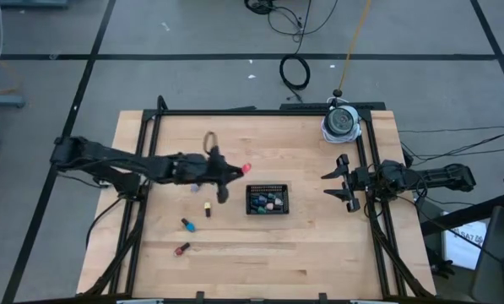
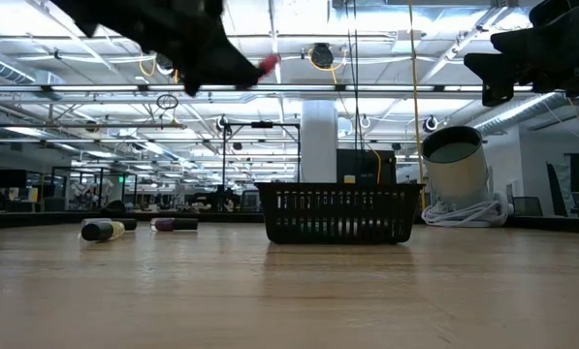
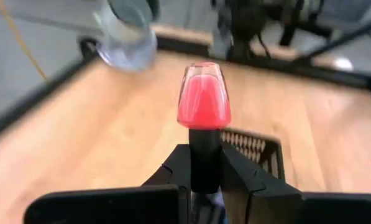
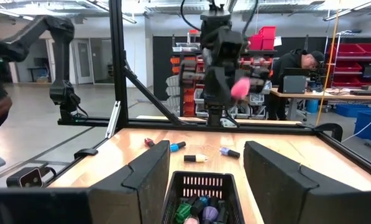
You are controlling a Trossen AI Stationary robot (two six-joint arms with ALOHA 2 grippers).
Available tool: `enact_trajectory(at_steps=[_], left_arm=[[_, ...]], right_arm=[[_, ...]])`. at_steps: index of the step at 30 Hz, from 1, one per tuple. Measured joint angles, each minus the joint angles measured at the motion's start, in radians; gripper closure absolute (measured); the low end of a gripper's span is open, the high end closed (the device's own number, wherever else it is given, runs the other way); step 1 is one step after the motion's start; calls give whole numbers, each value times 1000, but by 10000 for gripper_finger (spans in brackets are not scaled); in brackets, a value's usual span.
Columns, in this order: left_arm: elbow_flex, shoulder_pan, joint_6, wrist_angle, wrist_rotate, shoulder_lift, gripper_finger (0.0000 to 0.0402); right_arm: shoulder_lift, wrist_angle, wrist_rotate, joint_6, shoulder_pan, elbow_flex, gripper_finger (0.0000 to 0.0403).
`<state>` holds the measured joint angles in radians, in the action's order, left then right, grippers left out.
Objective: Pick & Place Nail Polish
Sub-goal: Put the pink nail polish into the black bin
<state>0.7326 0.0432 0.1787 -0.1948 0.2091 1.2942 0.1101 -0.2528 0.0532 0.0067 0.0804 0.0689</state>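
Bottle (image 3: 204, 96) of pink polish clamped in left tool (image 3: 204, 165).

The high view is looking straight down on the whole bench (image 1: 260, 262). The low view is looking level across its surface into the room. Each wrist view is looking forward past its own fingers. All four are sharing the mesh tray (image 1: 268, 199).

Pink polish over pale wood

A glossy pink nail polish bottle (image 3: 204, 96) wears a black cap; the black mesh wire tray (image 1: 268, 199) sits on the light blond wooden table (image 1: 302, 245).
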Motion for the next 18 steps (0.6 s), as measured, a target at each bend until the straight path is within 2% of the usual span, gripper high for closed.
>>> enact_trajectory(at_steps=[3, 7, 12, 18], left_arm=[[57, -13, -20, 11, -104, 106, 363], [193, -24, -69, 121, -218, 229, 363], [374, -30, -143, 322, -223, 377, 363], [532, -19, -235, 441, -243, 538, 363]], right_arm=[[1, 2, 0, 0, 0, 0, 207], [1, 1, 0, 0, 0, 0, 206], [1, 2, 0, 0, 0, 0, 206], [2, 2, 0, 0, 0, -1, 210]])
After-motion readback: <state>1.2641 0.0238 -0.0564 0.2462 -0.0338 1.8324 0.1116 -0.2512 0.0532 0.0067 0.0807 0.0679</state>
